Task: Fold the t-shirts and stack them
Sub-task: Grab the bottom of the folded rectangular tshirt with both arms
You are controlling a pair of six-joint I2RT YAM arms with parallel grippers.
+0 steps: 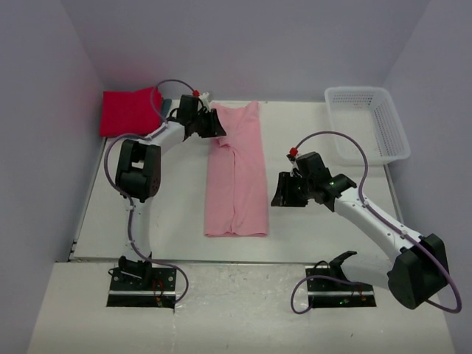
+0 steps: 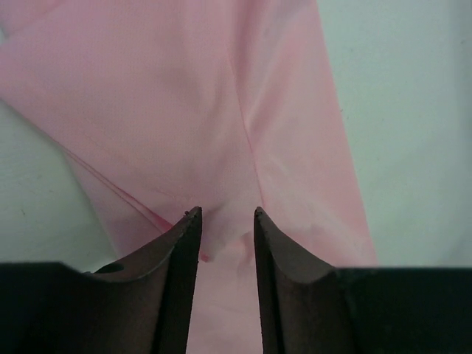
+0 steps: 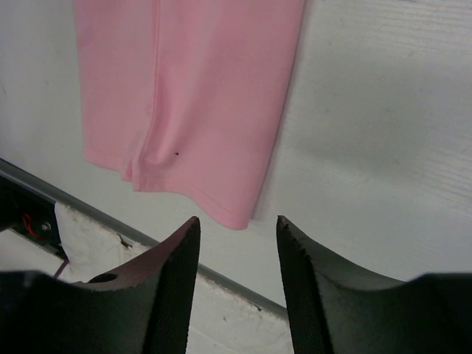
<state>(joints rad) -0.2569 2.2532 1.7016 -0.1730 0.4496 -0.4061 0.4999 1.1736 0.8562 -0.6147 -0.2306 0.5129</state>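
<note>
Top view: find pink shirt (image 1: pixel 236 173) folded to a long narrow strip, flat on mid-table (image 1: pixel 147 214), running near to far. Note red shirt (image 1: pixel 129 110) folded at far left corner and basket (image 1: pixel 366 122) at far right, both well apart from the strip. Place left gripper (image 1: pixel 214 125) at the strip's far left edge, and right gripper (image 1: pixel 284 193) just right of the strip, off the cloth.

Left wrist: see left gripper (image 2: pixel 225 215) with jaws parted by a narrow gap, nothing pinched. Find pink shirt (image 2: pixel 221 110) directly beneath — creased, showing through the gap.

Right wrist: see right gripper (image 3: pixel 237 221) parted moderately, holding nothing, over bare table (image 3: pixel 383 147). Find near corner of pink shirt (image 3: pixel 199 96) just ahead — apart from fingers (image 3: pixel 181 265).
</note>
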